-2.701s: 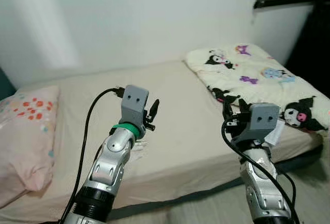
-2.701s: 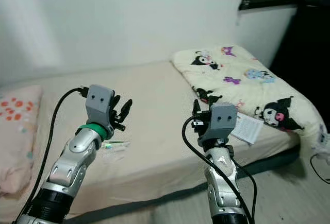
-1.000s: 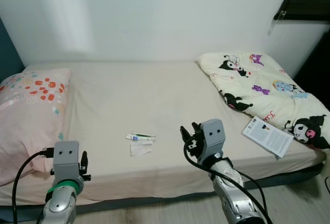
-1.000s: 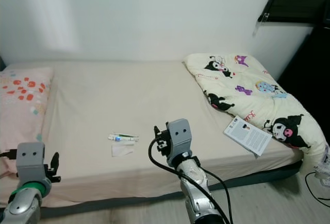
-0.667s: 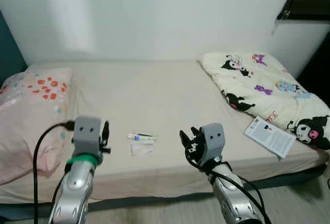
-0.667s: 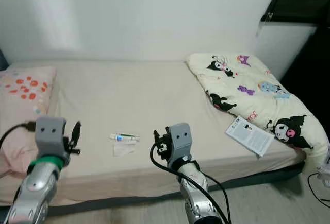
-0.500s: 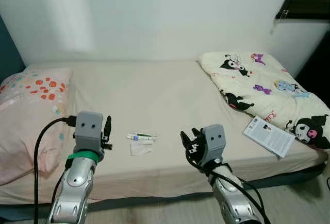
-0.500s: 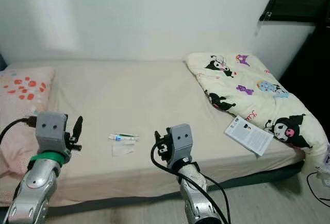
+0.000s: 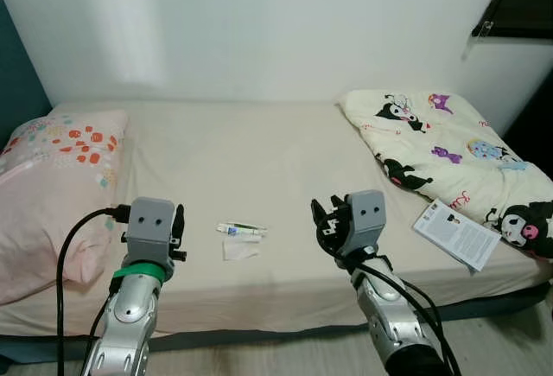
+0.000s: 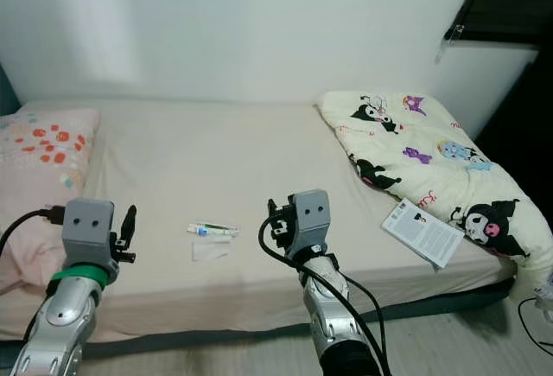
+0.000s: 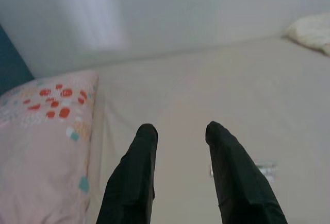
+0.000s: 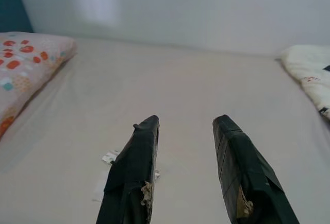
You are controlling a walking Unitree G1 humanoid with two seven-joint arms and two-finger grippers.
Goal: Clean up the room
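— What's different from a moment ago?

— Both arms. A second back the left one hung higher over the bed (image 9: 259, 147); now it is lowered, so the left gripper (image 9: 178, 225) stands level with the small tube (image 9: 240, 230) and off to its left. The right gripper (image 9: 326, 223) has moved down too and sits on the tube's other side. Both have their fingers spread apart and hold nothing.

— So it's about to pick something up?

— I'd guess so. With both arms flanking the litter, the pickup looks close but not begun.

— Where exactly is the tube?

— On the bare sheet near the front edge of the bed, about halfway between the pink pillow (image 9: 52, 186) and the cartoon blanket (image 9: 449, 147). A scrap of white paper (image 9: 236, 250) lies just in front of it, touching or nearly so.

— Which way does it lie?

— Flat, its long axis running along the bed, one end toward the pillow, the other toward the blanket. Which end has the cap, I can't tell.

— Anything else to tidy?

— A booklet (image 9: 455, 232) rests on the sheet beside the blanket, well away from the tube.
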